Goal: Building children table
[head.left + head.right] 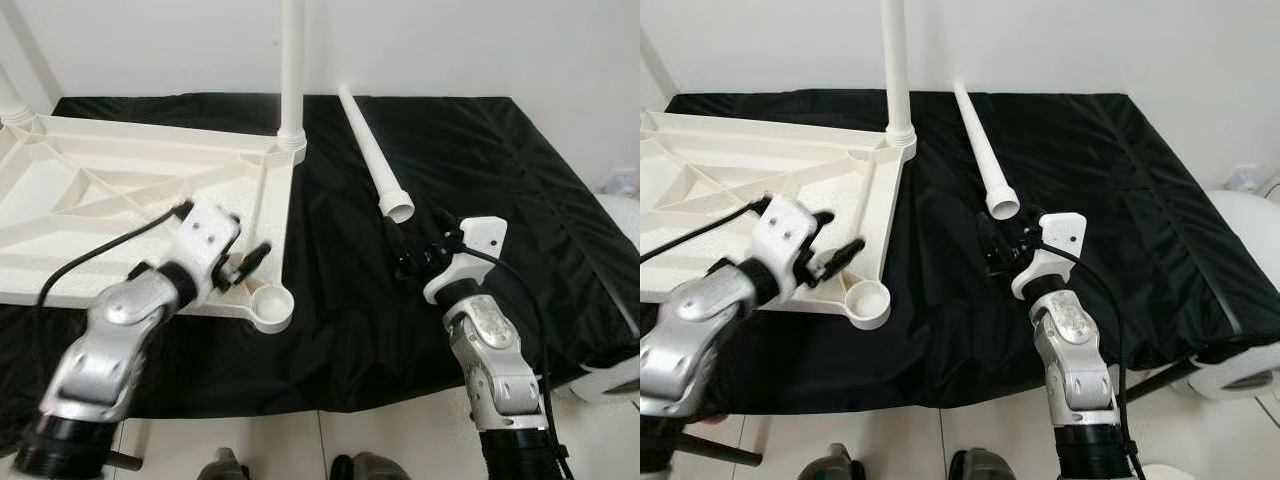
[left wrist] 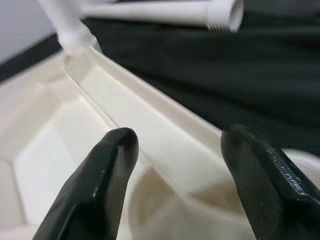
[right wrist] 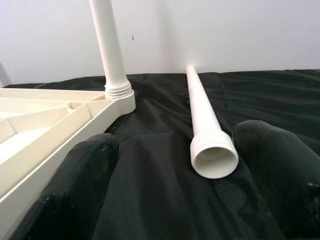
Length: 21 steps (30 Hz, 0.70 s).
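A white plastic tabletop [image 1: 120,190] lies upside down on a black cloth [image 1: 480,170]. One white leg [image 1: 292,70] stands screwed into its far corner socket. A loose white leg [image 1: 372,158] lies on the cloth, its threaded open end [image 3: 214,157] toward me. The near corner socket [image 1: 271,306] is empty. My left gripper [image 1: 250,262] is open, hovering over the tabletop's edge just by that socket [image 2: 185,210]. My right gripper [image 1: 415,248] is open above the cloth, just short of the loose leg's threaded end, fingers [image 3: 280,170] on either side of it.
White walls stand behind the cloth-covered surface. A white rounded object [image 1: 1240,240] sits at the right edge. Light floor tiles and my feet [image 1: 350,468] show below the cloth's near edge. Bare black cloth lies right of the loose leg.
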{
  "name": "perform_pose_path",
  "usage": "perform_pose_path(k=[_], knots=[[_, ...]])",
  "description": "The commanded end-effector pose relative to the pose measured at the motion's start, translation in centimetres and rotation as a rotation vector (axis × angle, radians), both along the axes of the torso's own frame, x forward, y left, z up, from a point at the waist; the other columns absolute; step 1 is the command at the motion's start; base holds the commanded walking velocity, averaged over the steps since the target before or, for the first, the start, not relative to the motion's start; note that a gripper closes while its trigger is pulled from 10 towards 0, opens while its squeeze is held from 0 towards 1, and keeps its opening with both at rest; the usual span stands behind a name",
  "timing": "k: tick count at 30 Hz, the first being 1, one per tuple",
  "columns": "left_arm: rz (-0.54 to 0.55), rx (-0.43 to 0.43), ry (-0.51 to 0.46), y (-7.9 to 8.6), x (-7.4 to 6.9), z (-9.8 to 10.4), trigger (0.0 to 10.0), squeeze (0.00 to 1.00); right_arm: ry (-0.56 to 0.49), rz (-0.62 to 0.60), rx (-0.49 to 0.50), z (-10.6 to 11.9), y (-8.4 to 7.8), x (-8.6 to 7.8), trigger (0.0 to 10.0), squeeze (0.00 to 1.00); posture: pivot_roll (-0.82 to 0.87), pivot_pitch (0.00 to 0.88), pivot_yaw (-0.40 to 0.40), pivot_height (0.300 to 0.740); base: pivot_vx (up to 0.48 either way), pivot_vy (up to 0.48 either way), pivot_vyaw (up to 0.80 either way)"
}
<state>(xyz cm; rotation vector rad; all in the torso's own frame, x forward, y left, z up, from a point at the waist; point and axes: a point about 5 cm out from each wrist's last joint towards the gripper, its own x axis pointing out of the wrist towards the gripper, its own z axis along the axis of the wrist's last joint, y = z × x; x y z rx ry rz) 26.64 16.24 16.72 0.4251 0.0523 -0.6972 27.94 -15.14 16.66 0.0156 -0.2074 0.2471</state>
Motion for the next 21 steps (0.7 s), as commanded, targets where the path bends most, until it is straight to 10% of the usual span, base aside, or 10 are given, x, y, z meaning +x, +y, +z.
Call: perform_pose_path(k=[1,21], knots=[[-0.036,-0.001,-0.013,-0.1,-0.2,0.3,10.0,0.0,0.004,0.012,-0.005,-0.2,0.1,0.1,10.0,0.0,0.02,0.013,-0.064,0.74,0.0,0.0,0.0],[-0.218,0.219,0.185,3.6,-2.4,-1.2,10.0,0.0,-0.007,0.023,-0.006,-0.1,0.1,0.4,10.0,0.0,0.03,0.018,-0.064,0.74,0.0,0.0,0.0]])
